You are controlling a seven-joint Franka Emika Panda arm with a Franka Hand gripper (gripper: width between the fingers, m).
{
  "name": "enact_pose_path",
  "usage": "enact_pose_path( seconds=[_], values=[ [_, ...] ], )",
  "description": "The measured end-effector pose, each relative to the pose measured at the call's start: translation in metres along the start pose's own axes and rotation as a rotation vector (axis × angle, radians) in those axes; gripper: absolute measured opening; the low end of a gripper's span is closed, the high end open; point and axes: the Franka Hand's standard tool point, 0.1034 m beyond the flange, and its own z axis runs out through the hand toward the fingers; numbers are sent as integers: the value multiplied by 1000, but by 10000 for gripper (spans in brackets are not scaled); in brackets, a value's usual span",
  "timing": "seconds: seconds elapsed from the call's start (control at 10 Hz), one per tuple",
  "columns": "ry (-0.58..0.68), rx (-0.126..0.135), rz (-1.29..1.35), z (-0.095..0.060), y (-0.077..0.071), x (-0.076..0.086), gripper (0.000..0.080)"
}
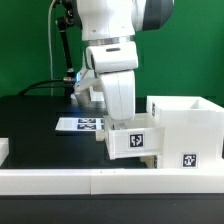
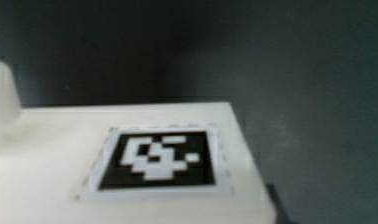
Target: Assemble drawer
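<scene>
Taking the large boxy casing (image 1: 186, 128) as the landmark and reading from the exterior view's left: far off on that side a small white piece (image 1: 4, 150) sits at the picture edge, its shape cut off; nearer the casing, the marker board (image 1: 80, 125) lies flat on the table (image 1: 30, 125) with its printed tags up; then, just beside the casing's near corner and touching it or nearly so, a smaller white tray (image 1: 133, 143) shows a black-and-white tag on its front face. The arm's gripper (image 1: 118, 118) comes straight down onto this tray, its fingers reaching into the tray's open top and the fingertips hidden behind the tray's near wall, so how far the jaws stand apart, and whether they grip the tray, cannot be told. A low white border rail (image 1: 110, 180) runs along the front, below the casing, which bears its own tag (image 1: 188, 159) low down. The table is matte black; behind stands a green wall (image 1: 25, 40) with a dark cable (image 1: 50, 60) hanging. The wrist view gives a blurred, smooth white plastic face (image 2: 61, 130) carrying a square tag (image 2: 159, 157) against dark ground
</scene>
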Motion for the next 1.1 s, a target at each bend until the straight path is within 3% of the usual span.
enact_pose_path(
  seconds=[0.6, 0.9, 1.0, 1.1],
  values=[
    [-3, -11, 23, 1, 3, 12, 44],
    [-9, -38, 22, 1, 3, 13, 44],
    [-11, -58, 21, 1, 3, 13, 44],
    [-11, -58, 23, 1, 2, 12, 44]
  ],
)
